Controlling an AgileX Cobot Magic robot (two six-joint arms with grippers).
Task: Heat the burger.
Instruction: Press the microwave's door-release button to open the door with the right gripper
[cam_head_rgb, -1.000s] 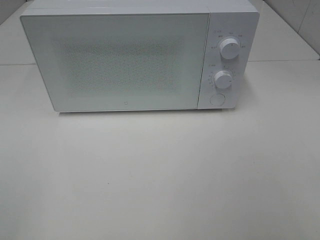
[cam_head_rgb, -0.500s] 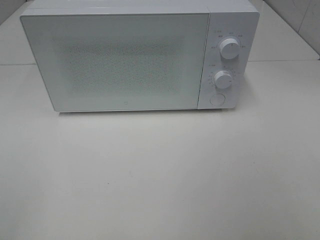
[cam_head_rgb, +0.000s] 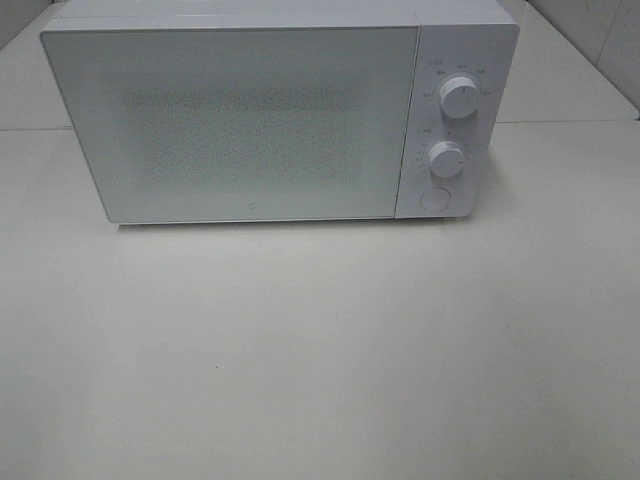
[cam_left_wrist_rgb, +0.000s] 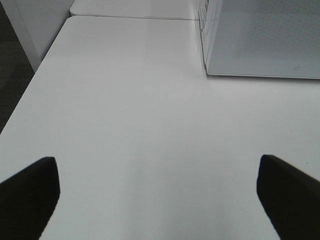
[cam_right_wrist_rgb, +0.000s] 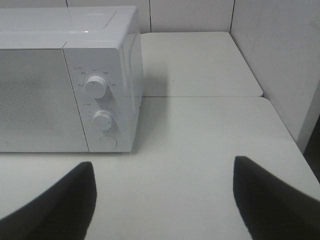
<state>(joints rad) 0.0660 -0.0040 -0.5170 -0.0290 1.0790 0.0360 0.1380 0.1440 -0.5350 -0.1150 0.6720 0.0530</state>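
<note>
- Burger: not showing in any view; possibly sitting behind the shut door (cam_head_rgb: 240, 125) of the white microwave (cam_head_rgb: 480, 30), but impossible to tell through the frosted panel.
- Standing on the pale table (cam_head_rgb: 320, 350), microwave facing forward, showing an upper knob (cam_head_rgb: 459, 98), a lower knob (cam_head_rgb: 446, 158) and a round button (cam_head_rgb: 433, 198) on its right-hand panel.
- Hanging spread wide over the tabletop, gripping nothing: left gripper (cam_left_wrist_rgb: 156, 170).
- Likewise gaping with nothing between the fingers: right gripper (cam_right_wrist_rgb: 164, 167), looking toward the control panel.
- Judging from the task alone: expecting something light, soft, layered, prone to squashing or sliding apart.
- Favouring a gentle hold low across the sides, catching bun and patty together, keeping it upright.
</note>
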